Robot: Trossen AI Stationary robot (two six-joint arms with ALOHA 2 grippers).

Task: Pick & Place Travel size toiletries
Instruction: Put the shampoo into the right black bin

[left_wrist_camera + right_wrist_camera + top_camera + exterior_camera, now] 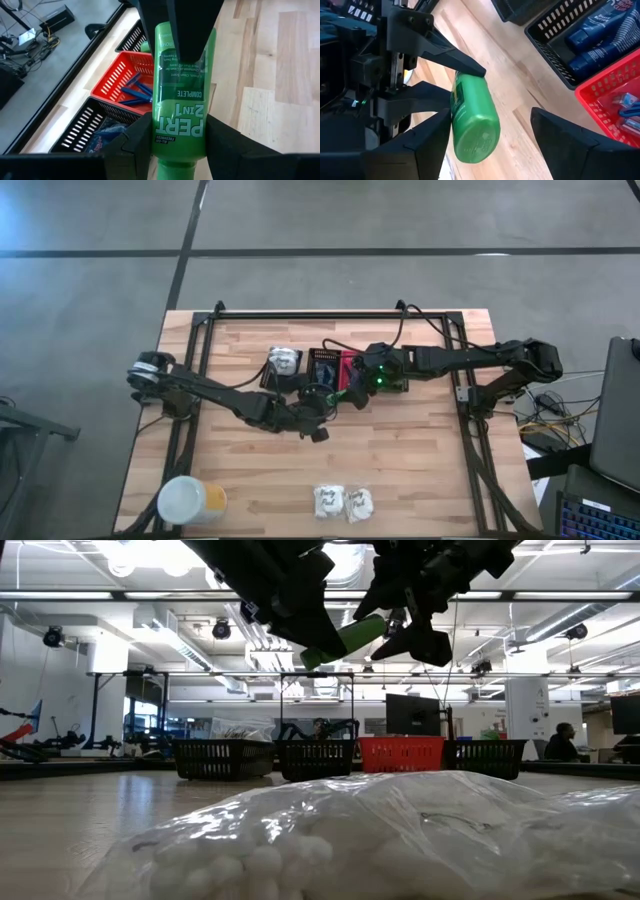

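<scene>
Both arms are dark, slender and jointed, built of matte black segments. Black cables loop along the right arm (470, 360), and a small green light glows near its wrist. The left arm (215, 392) carries a pale round cap at its shoulder joint.

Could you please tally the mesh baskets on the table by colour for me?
Black baskets: 3
Red basket: 1
Total: 4
</scene>
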